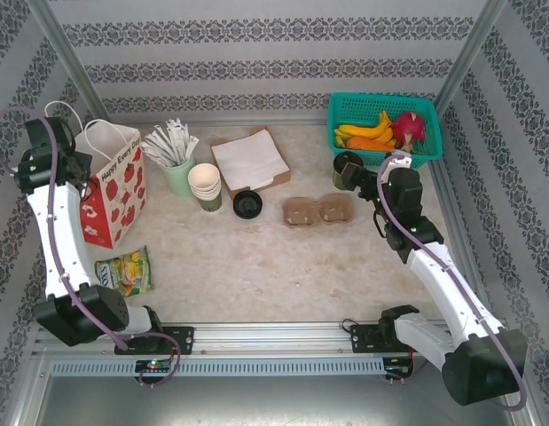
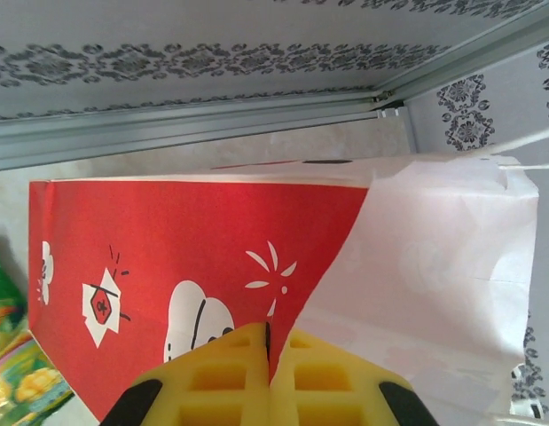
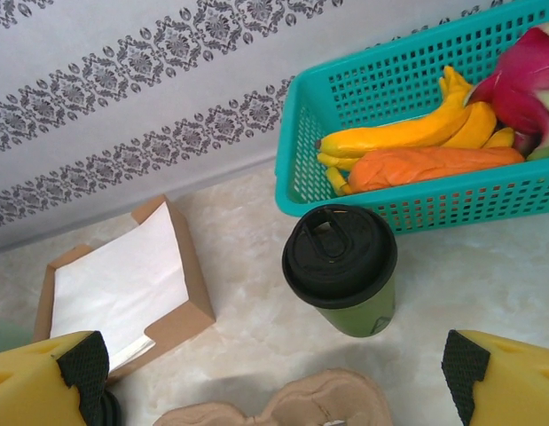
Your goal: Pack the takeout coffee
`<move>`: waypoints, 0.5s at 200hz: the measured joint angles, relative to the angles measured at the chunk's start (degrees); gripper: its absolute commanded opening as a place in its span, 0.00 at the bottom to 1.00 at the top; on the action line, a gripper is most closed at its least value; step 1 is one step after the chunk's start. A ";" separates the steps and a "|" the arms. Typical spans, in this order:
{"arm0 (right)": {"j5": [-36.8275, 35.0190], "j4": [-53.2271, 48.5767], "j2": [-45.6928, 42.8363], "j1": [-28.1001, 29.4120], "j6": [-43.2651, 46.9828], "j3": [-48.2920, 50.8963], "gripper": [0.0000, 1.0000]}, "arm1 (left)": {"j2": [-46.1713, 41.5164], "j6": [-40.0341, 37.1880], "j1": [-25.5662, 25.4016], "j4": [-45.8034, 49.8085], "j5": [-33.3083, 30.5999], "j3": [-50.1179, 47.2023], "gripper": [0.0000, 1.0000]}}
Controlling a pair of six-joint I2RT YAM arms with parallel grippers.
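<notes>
Coffee (image 3: 341, 266) stands upright on the worktop at far right, just beside the near wall of the basket (image 3: 292, 151); whether they touch, cannot tell. Right gripper (image 3: 272, 368) hovers on its near side, fingers spread wide, nothing held. Left gripper (image 2: 268, 342) is at the bag (image 2: 194, 257), far left, fingers pressed together; paper nipped between them or not, cannot tell. Risks: a finger may catch the basket wall as it closes in, since the gap looks slim. A hard squeeze could buckle the paper cup or pop the lid; a high grip on the lid alone could slip. Bag sits well apart from the coffee, so the carry is long; a tilt would spill. Carrier (image 1: 318, 210) lies near the path. Unclear: cup fill level. In the top view the arm covers part of the coffee. Bag mouth is not readable, so its opening is unconfirmed.
</notes>
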State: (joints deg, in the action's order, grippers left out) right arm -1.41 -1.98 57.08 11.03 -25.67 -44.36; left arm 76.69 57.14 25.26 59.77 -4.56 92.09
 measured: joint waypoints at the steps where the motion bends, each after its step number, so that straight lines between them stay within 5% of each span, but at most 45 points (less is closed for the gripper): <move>1: 0.02 -0.02 0.04 0.00 -0.07 -0.04 0.98 | 0.00 0.00 0.00 0.00 0.00 0.00 0.00; 100: 4.37 -4.87 6.84 0.55 -4.17 -1.70 0.98 | -10.56 -11.76 0.20 19.12 3.54 8.24 0.00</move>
State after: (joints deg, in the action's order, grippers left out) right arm 2.96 -6.85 63.92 11.57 -29.85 -46.06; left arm 66.13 45.39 25.45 78.89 -1.02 100.33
